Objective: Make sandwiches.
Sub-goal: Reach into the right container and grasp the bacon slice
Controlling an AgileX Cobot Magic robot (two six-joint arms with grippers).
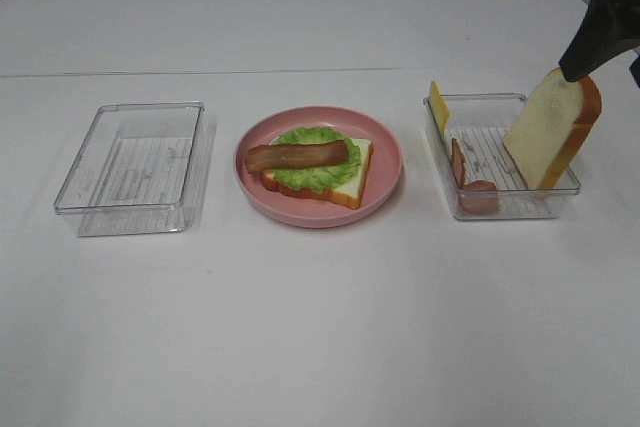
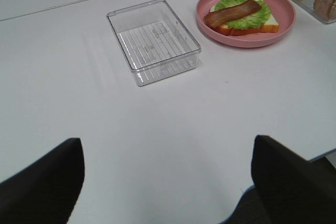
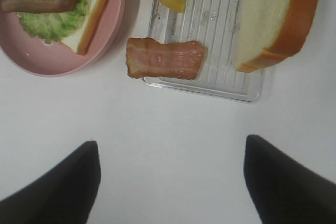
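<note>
- Fingers: left fingers (image 2: 44, 182) spread wide over bare desk (image 2: 157, 145), nothing between them. The right fingers (image 3: 58, 187) are also wide and empty, with the right tray (image 1: 510, 209) ahead of them (from the high camera that arm overlaps the standing bread's top; can't tell if it touches).
- Progress: about halfway, by my read. The sandwich (image 1: 315, 169) so far is a bottom slice (image 1: 352, 185), lettuce (image 1: 318, 177) and one bacon strip (image 1: 297, 156) laid across.
- Left to do, I'd judge: cheese, maybe the second bacon, then the closing slice.
- left tray (image 1: 140, 167): empty.
- Right tray, three pieces:
  - bread slice (image 1: 550, 127), on edge, leaning at the outer side
  - spare bacon (image 1: 470, 187), propped against the plate-side wall
  - cheese slice (image 1: 438, 105), upright in the far plate-side corner
- pink plate (image 1: 385, 162): between the trays, holds only the open sandwich.
</note>
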